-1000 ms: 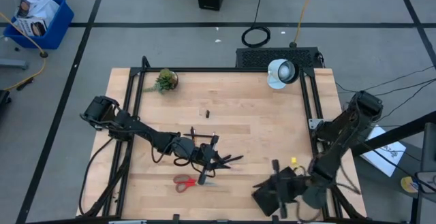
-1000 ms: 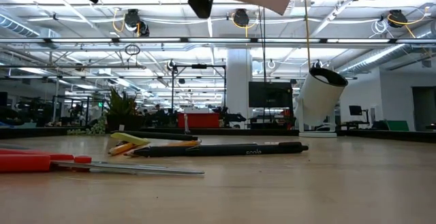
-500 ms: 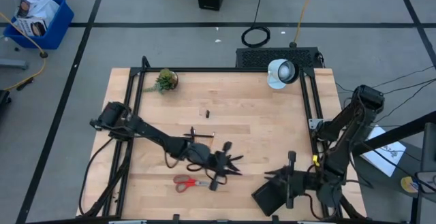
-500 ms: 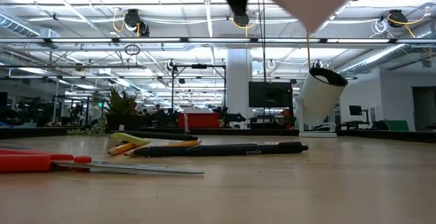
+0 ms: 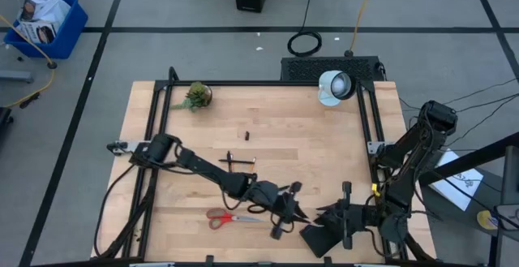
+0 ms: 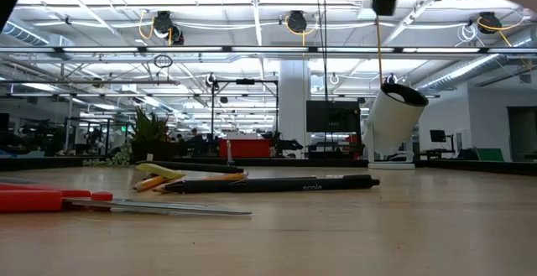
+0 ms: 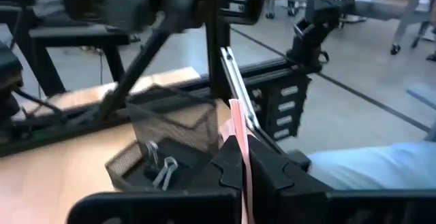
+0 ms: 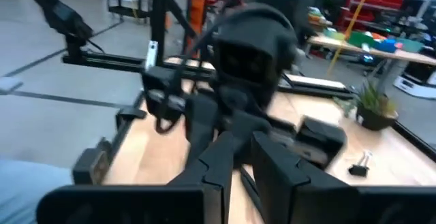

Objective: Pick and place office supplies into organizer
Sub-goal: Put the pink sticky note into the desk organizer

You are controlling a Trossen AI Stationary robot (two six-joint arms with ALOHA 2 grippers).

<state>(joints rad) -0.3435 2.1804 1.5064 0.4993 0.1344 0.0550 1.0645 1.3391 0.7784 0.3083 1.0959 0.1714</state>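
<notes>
Carried rightward from the table's middle, the left gripper (image 5: 285, 212) now hovers just beside the organizer (image 5: 320, 236) at the near right edge, its fingers (image 7: 228, 166) clenched on a thin pink sticky-note pad (image 7: 242, 142). The right gripper (image 5: 345, 218), nearly closed, hovers empty well above the organizer, where it has stayed for the last half second. Metal clips (image 7: 160, 169) already lie in one compartment. Left on the table: red scissors (image 5: 220, 217), pencils (image 6: 189, 175), a pen (image 6: 277, 184) and a small black bit (image 5: 246, 135); most of the task remains.
</notes>
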